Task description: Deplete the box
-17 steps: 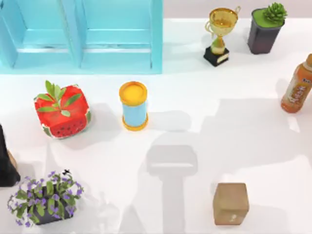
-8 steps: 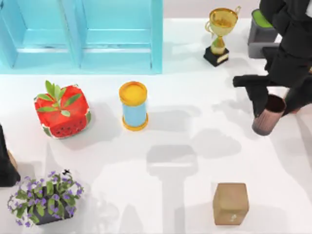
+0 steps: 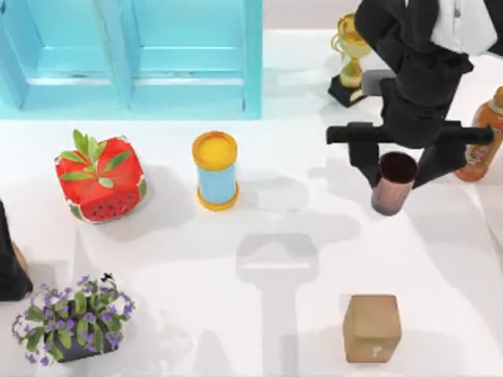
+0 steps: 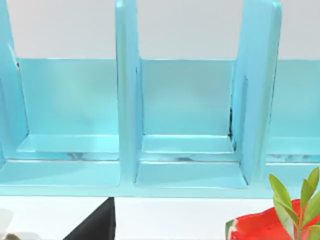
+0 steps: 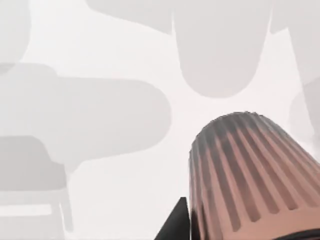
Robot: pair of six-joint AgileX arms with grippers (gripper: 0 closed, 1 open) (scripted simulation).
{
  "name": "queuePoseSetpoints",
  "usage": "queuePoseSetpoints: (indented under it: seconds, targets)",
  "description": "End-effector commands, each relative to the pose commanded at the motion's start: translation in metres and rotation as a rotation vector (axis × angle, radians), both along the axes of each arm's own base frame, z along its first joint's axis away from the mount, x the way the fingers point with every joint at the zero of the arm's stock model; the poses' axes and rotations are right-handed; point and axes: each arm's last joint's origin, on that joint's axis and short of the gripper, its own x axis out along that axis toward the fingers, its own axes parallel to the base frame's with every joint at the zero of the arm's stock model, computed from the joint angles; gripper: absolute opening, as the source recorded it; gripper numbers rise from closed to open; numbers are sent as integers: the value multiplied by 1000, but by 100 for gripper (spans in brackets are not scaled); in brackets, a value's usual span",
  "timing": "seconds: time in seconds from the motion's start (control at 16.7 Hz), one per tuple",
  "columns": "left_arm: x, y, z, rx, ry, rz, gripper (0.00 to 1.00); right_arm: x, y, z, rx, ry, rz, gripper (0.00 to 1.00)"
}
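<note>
Right claw (image 3: 395,161) is clamped on a ribbed copper-brown cup (image 3: 392,182), fingers either side of its rim, cup carried upright and clear of the white surface (image 3: 299,236), on the right half, between the trophy (image 3: 351,59) and the brown box (image 3: 372,327). The right wrist view has the cup's ribbed wall (image 5: 250,175) close up with bare surface below it.

Step, as I judge it: mid-transfer, cup in the air, no set-down yet. The task's box sits near the front edge, right of centre, well apart from the cup, closed-looking from above; what "deplete" means for it I can't tell.

Next move calls for picking a free spot and lowering the cup level before opening the fingers. Tea bottle (image 3: 481,133) stands just beside the arm on the right, so clearance there needs watching.

Further out: blue-and-yellow canister (image 3: 215,170) at centre, watermelon-print planter (image 3: 100,177) left, purple flower pot (image 3: 72,320) front left, turquoise shelf unit (image 3: 189,59) at back.

Left arm parked at the left edge; can't tell its claw's state.
</note>
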Motion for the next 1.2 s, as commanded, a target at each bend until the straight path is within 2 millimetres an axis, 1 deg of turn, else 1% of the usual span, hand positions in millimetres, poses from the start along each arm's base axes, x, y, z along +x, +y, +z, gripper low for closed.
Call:
queuePoseSetpoints:
  seconds: [0.24, 0.6, 0.72, 0.96, 1.2]
  targets:
    - [0, 0, 0, 0, 0, 0, 100, 0, -1, -2, 1, 7, -2, 0]
    - [0, 0, 0, 0, 0, 0, 100, 1, 0, -30, 5, -7, -1, 0]
    - [0, 0, 0, 0, 0, 0, 100, 0, 0, -43, 2, -3, 0, 0]
    - [0, 0, 0, 0, 0, 0, 100, 0, 0, -45, 0, 0, 0, 0]
    - [0, 0, 0, 0, 0, 0, 100, 0, 0, -45, 0, 0, 0, 30]
